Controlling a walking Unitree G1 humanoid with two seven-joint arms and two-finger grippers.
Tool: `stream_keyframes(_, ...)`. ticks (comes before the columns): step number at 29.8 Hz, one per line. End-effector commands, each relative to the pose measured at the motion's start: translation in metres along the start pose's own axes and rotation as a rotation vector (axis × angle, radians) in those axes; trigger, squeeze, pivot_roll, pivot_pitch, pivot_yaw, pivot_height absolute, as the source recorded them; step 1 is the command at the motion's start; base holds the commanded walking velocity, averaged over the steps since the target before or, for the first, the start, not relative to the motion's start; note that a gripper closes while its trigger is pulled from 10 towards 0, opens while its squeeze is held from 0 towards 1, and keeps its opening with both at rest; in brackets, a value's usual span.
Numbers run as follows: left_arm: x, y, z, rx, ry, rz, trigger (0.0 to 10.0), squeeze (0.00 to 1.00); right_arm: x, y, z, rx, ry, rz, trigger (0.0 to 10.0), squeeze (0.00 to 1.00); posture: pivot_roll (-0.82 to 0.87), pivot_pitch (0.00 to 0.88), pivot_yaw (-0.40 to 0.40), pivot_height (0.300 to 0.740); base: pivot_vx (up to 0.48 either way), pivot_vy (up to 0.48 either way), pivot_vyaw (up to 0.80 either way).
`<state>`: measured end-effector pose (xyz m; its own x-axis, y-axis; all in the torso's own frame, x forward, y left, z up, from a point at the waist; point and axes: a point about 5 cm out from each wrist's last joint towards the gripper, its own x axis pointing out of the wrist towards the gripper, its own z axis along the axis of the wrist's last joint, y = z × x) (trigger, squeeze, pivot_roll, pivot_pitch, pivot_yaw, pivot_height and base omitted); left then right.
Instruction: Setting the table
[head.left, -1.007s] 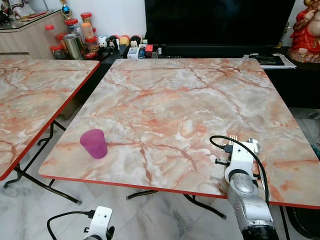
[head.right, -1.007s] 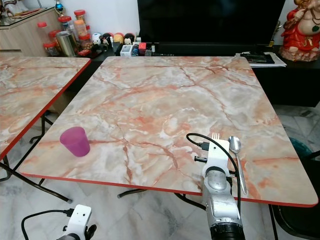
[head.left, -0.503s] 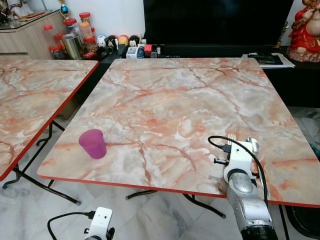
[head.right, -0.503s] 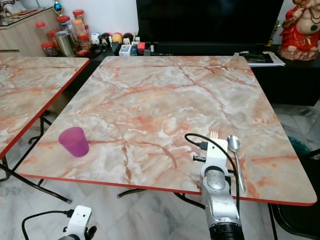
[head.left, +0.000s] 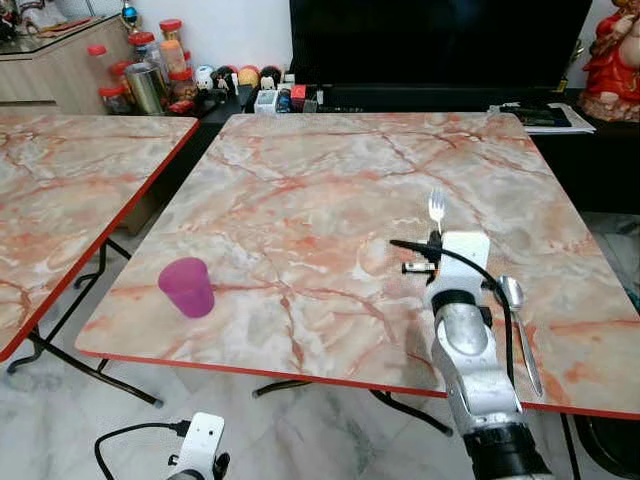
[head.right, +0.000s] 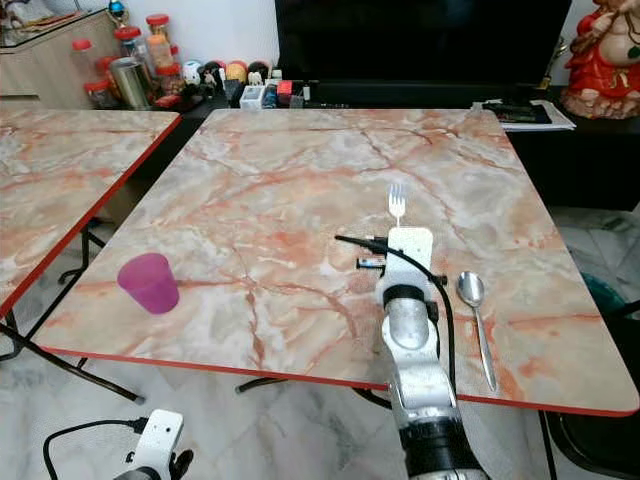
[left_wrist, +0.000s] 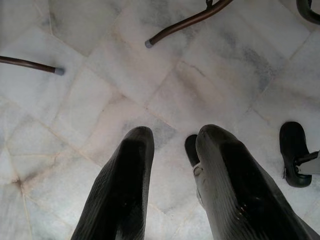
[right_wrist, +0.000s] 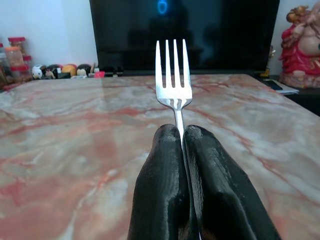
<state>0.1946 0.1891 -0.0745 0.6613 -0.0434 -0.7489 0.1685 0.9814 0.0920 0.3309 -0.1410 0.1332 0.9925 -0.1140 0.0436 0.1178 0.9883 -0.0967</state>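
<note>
right gripper (right_wrist: 182, 137) pinching fork (right_wrist: 174, 75) by the handle, tines pointing toward the table's far edge, held over the table (head.left: 300, 190) in its near right part. spoon (head.right: 475, 315) flat near the near right corner, just right of the arm. purple cup (head.left: 187, 287) near the near left corner. left gripper (left_wrist: 172, 145) hanging over floor tiles (left_wrist: 75, 65), fingers slightly apart, holding nothing.

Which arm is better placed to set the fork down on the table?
The right. The right gripper is shut on the fork, held over the table near the spoon. The left gripper hangs over the floor.
</note>
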Motion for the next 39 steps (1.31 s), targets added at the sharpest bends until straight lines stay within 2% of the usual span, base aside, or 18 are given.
stream_keyframes(1,0.001,0.005,0.004,-0.009,0.000,0.024,10.0,0.00,0.005,0.006,0.006,0.011,-0.020,0.015,10.0,0.00,-0.06,0.000,0.068,0.736,0.000,0.000,0.00)
stream_keyframes(10,0.000,0.007,-0.001,-0.033,0.017,0.053,10.0,0.00,0.018,0.012,0.025,0.019,-0.092,0.043,10.0,0.00,-0.05,0.000,0.040,0.736,0.000,0.414,0.00)
stream_keyframes(16,0.000,0.007,-0.002,-0.046,0.018,0.061,10.0,0.00,0.023,0.015,0.030,0.023,-0.112,0.056,10.0,0.00,-0.03,0.000,0.029,0.736,0.000,0.480,0.00)
stream_keyframes(23,-0.001,0.009,-0.002,-0.044,0.020,0.064,10.0,0.00,0.022,0.023,0.031,0.032,-0.121,0.071,10.0,0.00,-0.04,0.000,0.038,0.736,0.000,0.480,0.00)
stream_keyframes(39,-0.002,0.010,-0.004,-0.029,0.023,0.060,10.0,0.00,0.019,0.030,0.028,0.044,-0.123,0.087,10.0,0.00,-0.03,0.000,0.036,0.736,0.000,0.480,0.00)
